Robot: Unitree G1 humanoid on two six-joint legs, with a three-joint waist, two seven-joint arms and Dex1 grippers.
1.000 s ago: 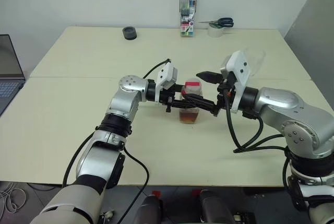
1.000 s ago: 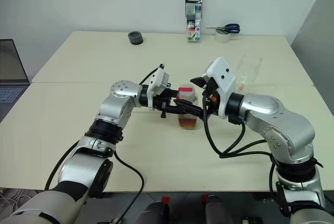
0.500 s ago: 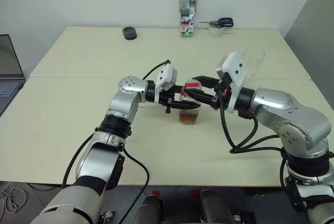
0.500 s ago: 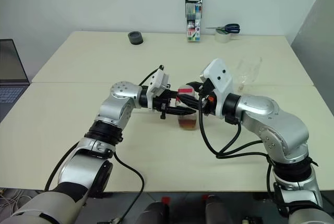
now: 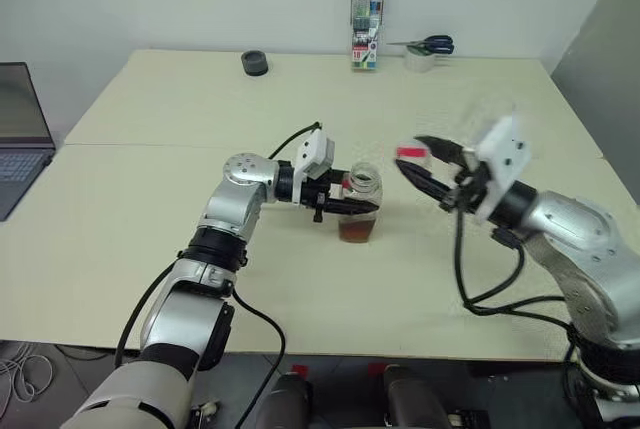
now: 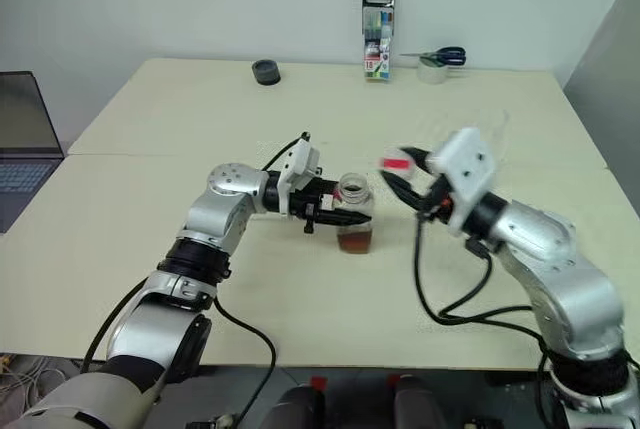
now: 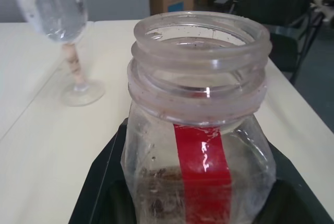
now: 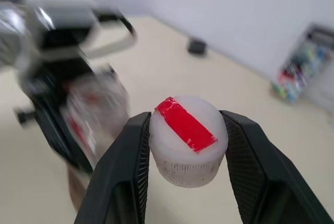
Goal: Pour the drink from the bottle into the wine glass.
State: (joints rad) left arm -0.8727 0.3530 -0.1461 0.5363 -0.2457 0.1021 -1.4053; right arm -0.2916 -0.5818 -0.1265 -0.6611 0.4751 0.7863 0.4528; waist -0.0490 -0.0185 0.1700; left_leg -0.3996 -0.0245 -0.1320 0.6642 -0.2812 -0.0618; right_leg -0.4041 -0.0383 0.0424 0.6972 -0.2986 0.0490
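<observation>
Head views: right gripper (image 5: 428, 171) has pulled away right, clamped on white cap with red strip (image 5: 411, 152); a second ago it sat at the neck. Small clear plastic bottle (image 5: 359, 203) now uncapped, ready to pour.
Left wrist: left gripper shut on bottle; clear stemmed wine glass (image 7: 57, 23) beyond, empty.

Bottle (image 7: 198, 130) base cut off at lower frame edge, left fingers (image 7: 99, 192) largely hidden behind it. Wine glass (image 7: 57, 20) rim cropped at upper left. Laptop (image 5: 20, 134) truncated at left edge. Pen pack (image 5: 366, 9) print too small to read.
</observation>
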